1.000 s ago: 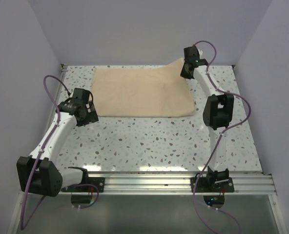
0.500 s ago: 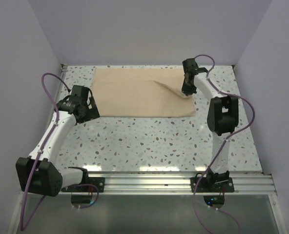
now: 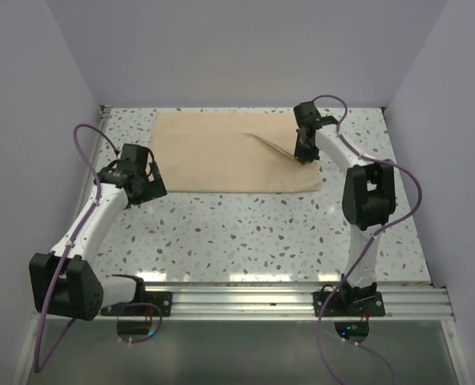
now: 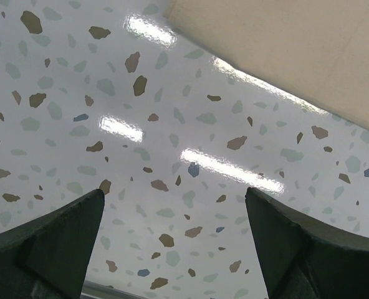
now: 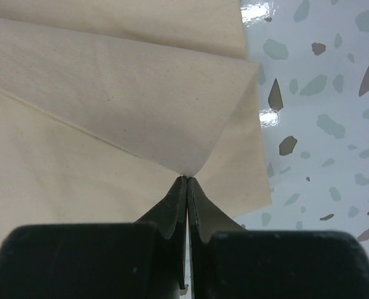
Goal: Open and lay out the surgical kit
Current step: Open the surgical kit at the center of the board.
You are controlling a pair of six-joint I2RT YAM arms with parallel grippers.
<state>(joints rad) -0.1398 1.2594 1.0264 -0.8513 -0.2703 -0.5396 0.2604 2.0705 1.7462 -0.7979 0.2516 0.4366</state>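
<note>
Here, cloth wrap corner pinched in right pincer

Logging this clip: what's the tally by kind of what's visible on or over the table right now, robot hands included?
Cloth wrap: 1
Robot hands: 2 (left hand open over bare table, right hand pinching a fold of the wrap)
Total: 3

Matt woven cloth wrap, table — glossy, speckled

Closed fingers pinch a folded corner of the beige cloth wrap.
</note>
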